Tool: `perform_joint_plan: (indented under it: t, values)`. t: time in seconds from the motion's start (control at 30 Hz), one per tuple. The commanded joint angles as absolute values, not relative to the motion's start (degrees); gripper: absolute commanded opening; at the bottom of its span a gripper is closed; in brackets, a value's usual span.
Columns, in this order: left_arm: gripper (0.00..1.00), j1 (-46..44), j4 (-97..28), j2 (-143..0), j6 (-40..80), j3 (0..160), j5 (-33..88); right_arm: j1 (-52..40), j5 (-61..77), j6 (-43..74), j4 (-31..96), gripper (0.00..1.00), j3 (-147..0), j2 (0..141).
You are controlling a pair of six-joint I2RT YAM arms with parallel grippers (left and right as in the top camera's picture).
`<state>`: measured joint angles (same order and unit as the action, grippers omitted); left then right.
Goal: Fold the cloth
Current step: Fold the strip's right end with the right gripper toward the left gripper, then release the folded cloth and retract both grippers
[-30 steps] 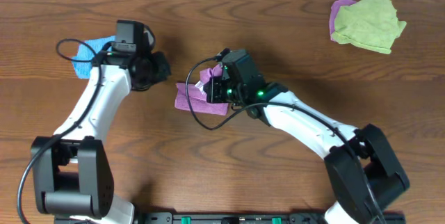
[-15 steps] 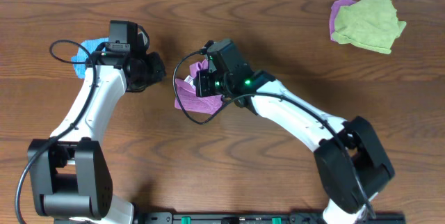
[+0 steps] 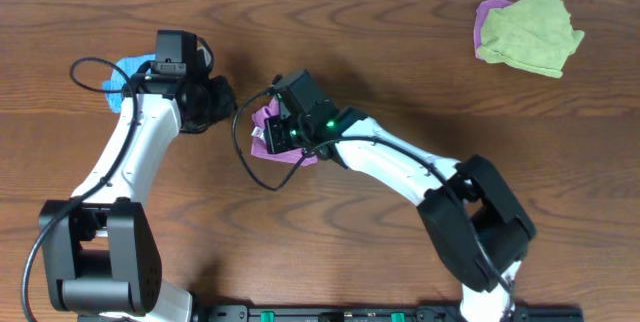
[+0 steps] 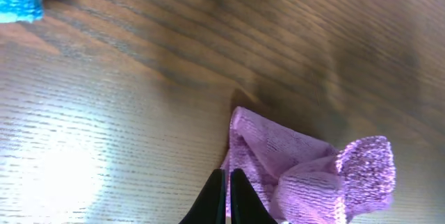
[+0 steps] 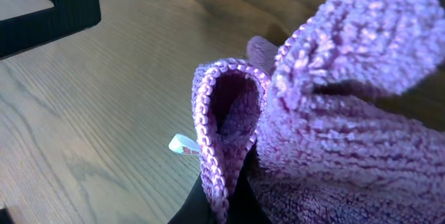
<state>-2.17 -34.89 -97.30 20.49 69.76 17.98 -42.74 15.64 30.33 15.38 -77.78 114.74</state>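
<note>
1. Dark wooden bench [image 3: 420,52], seen from above; a small purple cloth [image 3: 266,145] lies left of centre, well clear of every edge.
2. One raised, hemmed fold is pinched tight in the right hand [image 5: 219,206].
3. Beside the cloth, the left hand [image 4: 224,195] is clenched on nothing.
4. Its looped pile looks soft, light and floppy, likely to sag when lifted; a hemmed corner seems the surest hold.
</note>
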Motion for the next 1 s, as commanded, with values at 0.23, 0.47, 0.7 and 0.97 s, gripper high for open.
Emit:
perform_joint_plan:
  t: [0.23, 0.47, 0.7, 0.97]
  values:
    - [0.06, 1.4, -36.2, -96.2, 19.2, 69.2, 18.0, -44.0, 15.3, 27.9, 15.6, 0.12, -80.2, 117.4]
    - [0.06, 1.5, -36.2, -96.2, 18.6, 69.2, 18.0, -44.2, 15.5, 26.6, 15.7, 0.63, -80.5, 117.4]
    - [0.06, 1.5, -36.2, -96.2, 18.6, 69.2, 18.0, -44.2, 18.5, 25.2, 16.3, 0.98, -83.4, 117.1]
    - [0.06, 2.4, -36.7, -94.6, 18.1, 69.2, 18.0, -42.4, 16.3, 25.1, 20.3, 0.99, -86.9, 113.8]
